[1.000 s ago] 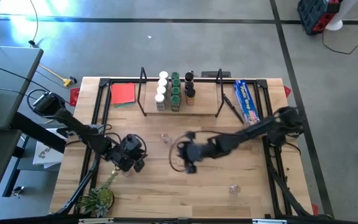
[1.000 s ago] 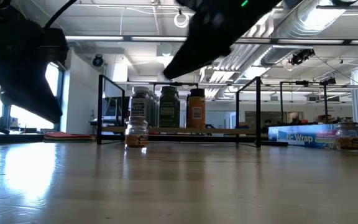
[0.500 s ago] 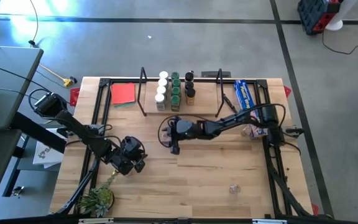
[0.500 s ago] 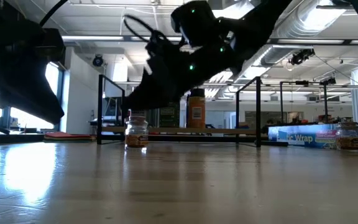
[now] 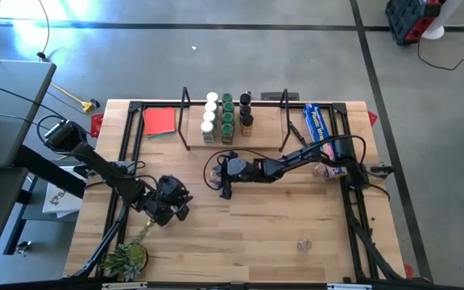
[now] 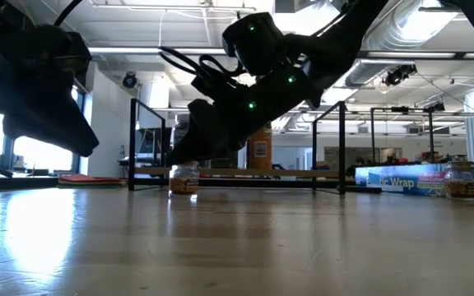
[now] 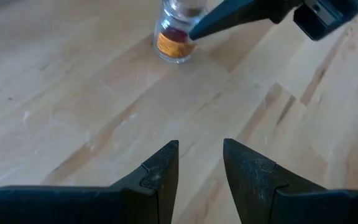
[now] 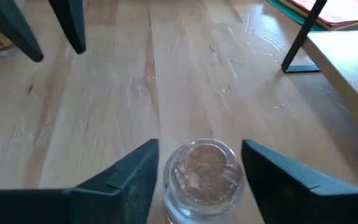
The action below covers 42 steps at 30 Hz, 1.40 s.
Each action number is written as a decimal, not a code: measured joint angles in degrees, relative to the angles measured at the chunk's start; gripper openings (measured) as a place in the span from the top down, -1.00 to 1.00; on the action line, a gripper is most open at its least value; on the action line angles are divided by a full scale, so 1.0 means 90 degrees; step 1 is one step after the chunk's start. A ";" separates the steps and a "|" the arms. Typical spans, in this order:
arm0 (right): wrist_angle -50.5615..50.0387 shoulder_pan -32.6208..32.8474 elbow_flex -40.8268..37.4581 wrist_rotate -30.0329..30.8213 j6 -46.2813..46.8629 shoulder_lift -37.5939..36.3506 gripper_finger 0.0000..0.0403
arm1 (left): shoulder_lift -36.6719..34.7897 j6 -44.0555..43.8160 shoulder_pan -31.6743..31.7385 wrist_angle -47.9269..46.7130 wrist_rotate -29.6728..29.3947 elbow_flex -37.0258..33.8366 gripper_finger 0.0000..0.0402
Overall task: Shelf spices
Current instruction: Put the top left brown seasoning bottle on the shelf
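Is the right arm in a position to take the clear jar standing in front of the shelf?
Probably yes. The right gripper already has its open fingers on either side of the clear jar, with gaps on both sides, and nothing lies between them. The left gripper waits apart.

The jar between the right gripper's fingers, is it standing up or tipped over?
Upright. In the right wrist view the jar shows its round top between the open right gripper's fingers; the low view shows it standing on the table.

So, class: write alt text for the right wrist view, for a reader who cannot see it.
The right gripper has its two dark fingers open on either side of a clear spice jar standing on the wooden table. Beyond it, the shelf with a black wire upright shows.
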 joint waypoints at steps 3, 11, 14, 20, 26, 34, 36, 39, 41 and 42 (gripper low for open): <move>-0.0033 -0.0012 0.0001 -0.0106 0.0003 0.0000 0.10 | 0.0000 0.0001 0.0071 0.0013 -0.0073 0.0000 0.40; -0.0430 0.0118 -0.0005 -0.0167 0.0317 -0.0368 0.56 | 0.0002 0.0269 0.0109 0.0197 -0.0083 0.0000 0.40; -0.1156 0.0190 -0.0004 -0.0137 0.0312 -0.1062 0.57 | 0.0002 0.0389 0.0109 0.0311 -0.0079 0.0000 0.40; -0.3350 0.0374 0.0002 0.0810 -0.0163 -0.2906 0.67 | 0.0002 0.0951 0.0109 0.0694 -0.0147 0.0000 0.40; -0.4678 -0.0213 0.0007 0.1538 -0.0678 -0.4524 0.82 | 0.0002 0.1535 0.0109 0.1103 -0.0498 0.0000 0.40; -0.5149 -0.2216 0.0007 0.0175 -0.0769 -0.5061 1.00 | 0.0002 0.1782 0.0109 0.1335 -0.0672 0.0000 0.40; -0.5213 -0.2415 0.0005 -0.0277 -0.0860 -0.5067 0.99 | 0.0002 0.1779 0.0109 0.1355 -0.0668 0.0000 0.40; -0.5473 -0.2264 0.0005 -0.0448 -0.0886 -0.5109 0.99 | 0.0002 0.1783 0.0108 0.1363 -0.0623 0.0000 0.40; -0.5748 -0.1925 0.0005 -0.0448 -0.0772 -0.5200 0.99 | 0.0002 0.1783 0.0104 0.1360 -0.0579 0.0000 0.40; -0.6012 -0.1698 0.0005 -0.0448 -0.0650 -0.5267 0.99 | 0.0002 0.1783 0.0102 0.1361 -0.0561 0.0000 0.40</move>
